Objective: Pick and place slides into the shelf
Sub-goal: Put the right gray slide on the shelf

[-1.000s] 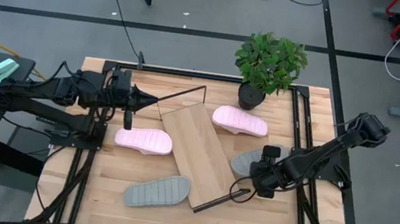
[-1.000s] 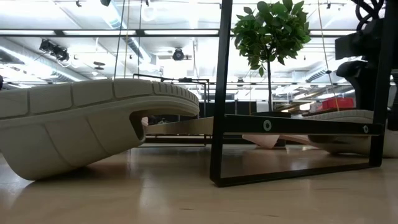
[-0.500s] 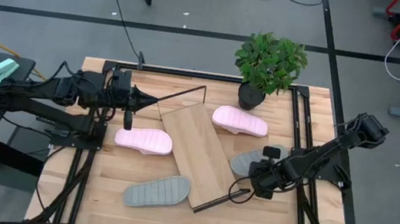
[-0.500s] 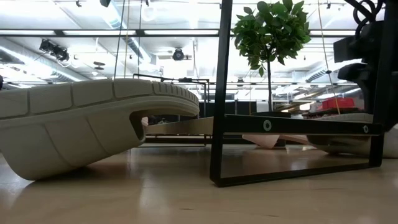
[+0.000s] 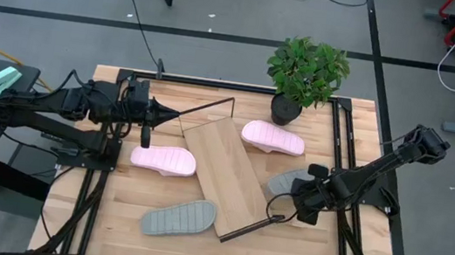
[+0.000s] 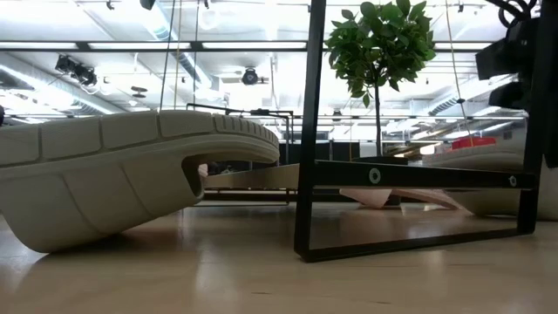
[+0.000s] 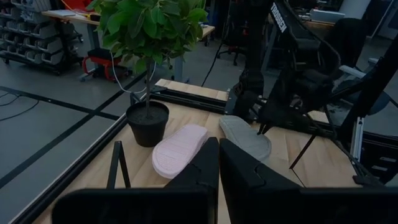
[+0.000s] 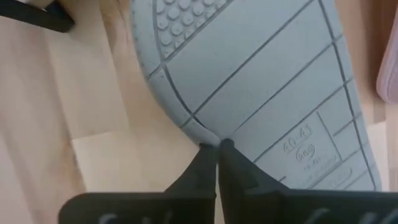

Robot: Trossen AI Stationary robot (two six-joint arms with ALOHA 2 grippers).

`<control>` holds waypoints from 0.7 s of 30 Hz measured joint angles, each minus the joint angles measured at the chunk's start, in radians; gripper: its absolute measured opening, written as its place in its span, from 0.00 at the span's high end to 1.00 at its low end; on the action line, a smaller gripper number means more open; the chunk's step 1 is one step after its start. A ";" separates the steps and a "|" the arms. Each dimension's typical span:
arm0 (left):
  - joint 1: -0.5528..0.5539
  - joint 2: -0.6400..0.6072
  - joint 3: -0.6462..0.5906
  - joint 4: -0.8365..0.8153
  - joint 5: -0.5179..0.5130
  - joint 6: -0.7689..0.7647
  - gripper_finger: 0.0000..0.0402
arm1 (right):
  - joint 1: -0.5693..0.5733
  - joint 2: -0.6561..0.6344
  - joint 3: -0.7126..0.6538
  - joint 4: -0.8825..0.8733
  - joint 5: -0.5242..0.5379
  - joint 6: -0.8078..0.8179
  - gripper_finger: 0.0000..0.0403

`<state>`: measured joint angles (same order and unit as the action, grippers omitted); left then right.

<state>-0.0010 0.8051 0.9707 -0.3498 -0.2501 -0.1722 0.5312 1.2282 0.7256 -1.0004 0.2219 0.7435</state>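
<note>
The shelf [image 5: 225,177] lies flat and slanted across the middle of the table [image 5: 110,218], one wire end frame pointing toward the left arm and the other toward the near right. Four slides lie around it, none on the board: a pink slide [image 5: 163,160] just off its left long edge, a second pink slide [image 5: 273,138] off its far right side near the potted plant [image 5: 305,76], a grey-green slide [image 5: 179,218] sole up by the near left corner, and another grey-green slide [image 5: 289,182] sole up on the right. The right gripper [image 5: 309,194] is at that last slide; in the right wrist view its fingers [image 8: 229,163] are pressed together at the edge of the ridged sole. The left gripper [image 5: 151,117] hangs over the table's far left part, next to the shelf's far wire frame, its fingers [image 7: 205,163] closed against each other with nothing between them. In the low view the near grey-green slide fills the left foreground beside the shelf's dark frame
</note>
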 joint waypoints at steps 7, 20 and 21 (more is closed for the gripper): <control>0.000 0.000 0.000 -0.002 0.000 0.000 0.95 | 0.000 -0.090 0.051 -0.100 -0.010 0.061 1.00; 0.000 0.000 0.000 -0.008 -0.019 0.002 0.97 | 0.000 -0.150 0.183 -0.194 -0.008 -0.044 0.98; 0.000 0.000 0.000 -0.008 -0.019 0.002 0.97 | -0.002 -0.150 0.181 -0.198 -0.013 -0.045 0.97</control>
<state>-0.0013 0.8051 0.9707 -0.3580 -0.2687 -0.1704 0.5295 1.0778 0.9065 -1.1985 0.2090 0.6987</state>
